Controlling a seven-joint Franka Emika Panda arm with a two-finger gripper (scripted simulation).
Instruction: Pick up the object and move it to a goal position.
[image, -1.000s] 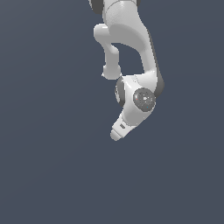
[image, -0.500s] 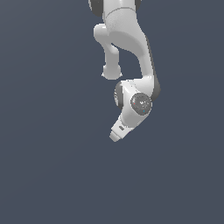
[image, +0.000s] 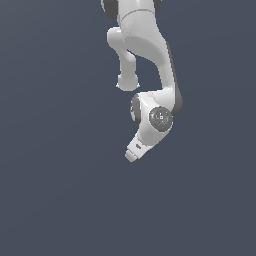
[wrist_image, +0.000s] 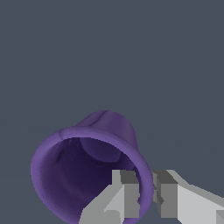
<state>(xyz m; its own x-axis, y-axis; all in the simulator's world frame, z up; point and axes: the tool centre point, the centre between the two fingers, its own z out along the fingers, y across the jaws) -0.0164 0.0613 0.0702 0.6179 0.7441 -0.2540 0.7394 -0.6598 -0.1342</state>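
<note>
The small purple cup (wrist_image: 87, 170), a tapered cylinder with a rolled lip and flat base, shows its open mouth to the wrist camera; its rim wall sits between two white-grey fingers (wrist_image: 124, 192).
</note>
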